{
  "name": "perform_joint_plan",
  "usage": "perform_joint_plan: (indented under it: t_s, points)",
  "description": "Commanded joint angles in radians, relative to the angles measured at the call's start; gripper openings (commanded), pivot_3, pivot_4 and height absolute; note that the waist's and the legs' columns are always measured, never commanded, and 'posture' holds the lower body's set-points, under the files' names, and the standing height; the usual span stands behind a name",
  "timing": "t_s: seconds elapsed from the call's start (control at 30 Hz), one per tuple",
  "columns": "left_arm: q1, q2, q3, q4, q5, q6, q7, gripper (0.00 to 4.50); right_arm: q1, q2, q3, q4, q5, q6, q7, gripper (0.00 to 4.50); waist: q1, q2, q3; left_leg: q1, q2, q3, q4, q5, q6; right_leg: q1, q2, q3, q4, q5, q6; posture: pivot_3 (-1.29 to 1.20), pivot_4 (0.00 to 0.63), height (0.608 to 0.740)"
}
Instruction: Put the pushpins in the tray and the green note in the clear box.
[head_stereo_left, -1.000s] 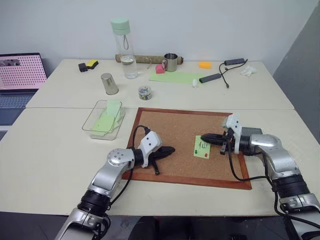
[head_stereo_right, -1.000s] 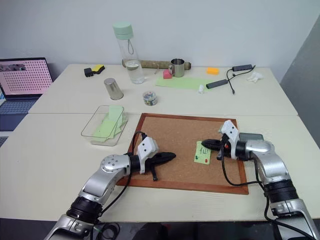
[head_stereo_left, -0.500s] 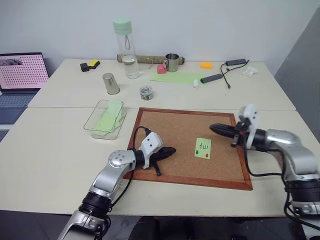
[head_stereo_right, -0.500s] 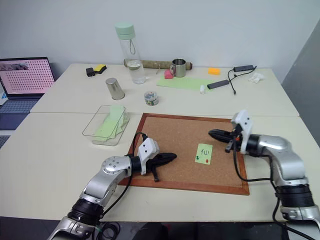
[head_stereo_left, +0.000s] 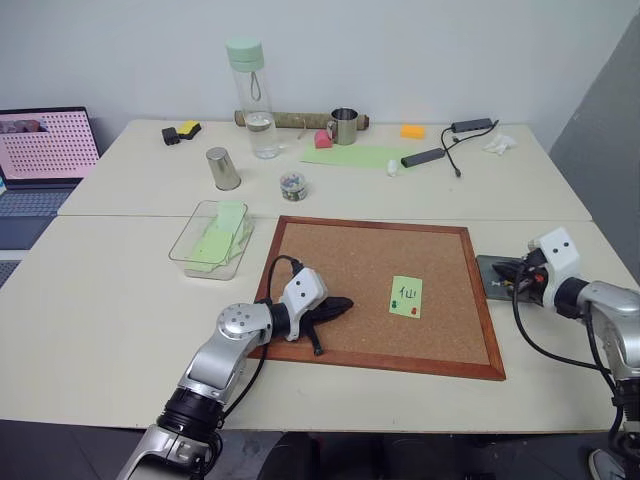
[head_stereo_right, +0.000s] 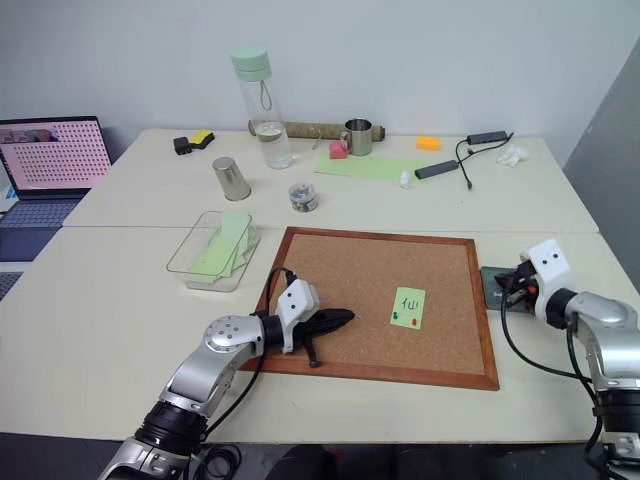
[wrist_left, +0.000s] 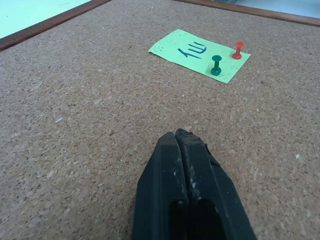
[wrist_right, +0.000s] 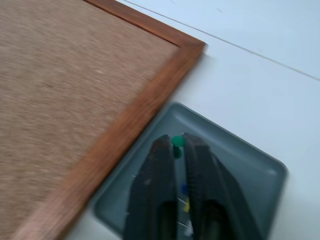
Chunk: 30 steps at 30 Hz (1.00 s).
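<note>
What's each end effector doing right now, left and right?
Left end effector: closed, holding nothing, over the cork board.
Right end effector: closed on a green pushpin, over the tray.

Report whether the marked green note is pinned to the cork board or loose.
Pinned. The green note lies flat on the cork board, with a green pushpin and a red pushpin standing in one edge.

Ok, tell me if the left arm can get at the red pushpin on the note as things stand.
Probably yes. The left gripper, shut, points across bare cork board toward the green note, where the red pushpin stands beside a green one. Nothing lies between.
</note>
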<state>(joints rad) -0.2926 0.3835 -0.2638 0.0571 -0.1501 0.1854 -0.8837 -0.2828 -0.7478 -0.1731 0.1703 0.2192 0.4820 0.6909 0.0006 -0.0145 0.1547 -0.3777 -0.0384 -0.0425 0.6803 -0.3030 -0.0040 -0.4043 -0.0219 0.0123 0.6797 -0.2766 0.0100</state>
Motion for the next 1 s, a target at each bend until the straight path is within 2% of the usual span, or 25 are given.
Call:
perform_joint_plan:
  t_s: [0.03,0.3,0.4,0.5,0.63,0.83,1.0]
  points:
    - [0.025,-0.005,-0.036,0.011,0.021,0.006,-0.006,0.00,-0.031,-0.004,-0.036,0.005,0.001,-0.014,-0.028,1.36,0.000,0.001,0.000,0.000,0.000,0.000,0.000,0.000,0.000,0.000,0.000,0.000,0.000,0.000,0.000,0.00,0.150,0.740]
    - [0.033,-0.004,-0.038,0.004,0.024,0.008,-0.003,0.00,-0.005,-0.046,-0.060,-0.093,0.055,0.017,0.037,3.02,0.000,0.001,-0.001,0.000,0.000,0.000,0.000,0.000,0.000,0.000,0.000,0.000,0.000,0.000,0.000,0.00,0.150,0.740]
    - [0.034,-0.001,-0.039,0.003,0.025,0.007,-0.006,0.00,0.060,-0.076,-0.036,-0.231,0.120,0.022,0.158,3.55,0.002,0.002,-0.001,0.000,0.000,0.000,0.000,0.000,0.000,0.000,0.000,0.000,0.000,0.000,0.000,0.00,0.150,0.740]
    - [0.032,0.002,-0.042,0.004,0.026,0.006,-0.012,0.00,0.129,-0.088,0.010,-0.388,0.178,0.030,0.242,3.55,0.001,0.001,-0.002,0.000,0.000,-0.001,0.000,0.000,0.000,0.000,0.000,0.000,-0.001,0.000,0.000,0.00,0.150,0.740]
    - [0.028,0.005,-0.043,0.009,0.028,0.005,-0.015,0.00,0.153,-0.043,0.075,-0.491,0.211,0.066,0.240,3.55,0.001,0.001,-0.002,0.000,0.000,-0.001,0.000,0.000,0.000,0.001,0.000,0.000,0.000,0.000,0.000,0.00,0.150,0.740]
    - [0.025,0.010,-0.047,0.009,0.031,0.004,-0.021,0.00,0.130,0.018,0.191,-0.450,0.135,-0.008,0.223,3.55,0.001,0.001,-0.002,0.000,0.000,-0.002,0.000,0.000,0.000,0.001,0.000,-0.001,-0.001,0.000,0.001,0.00,0.150,0.740]
    - [0.027,0.011,-0.049,0.005,0.033,0.006,-0.020,0.00,0.111,0.053,0.236,-0.387,0.094,-0.065,0.225,3.55,0.001,0.001,-0.002,0.000,0.000,-0.002,0.000,0.000,0.000,0.001,0.000,-0.001,-0.001,0.000,0.000,0.00,0.150,0.740]
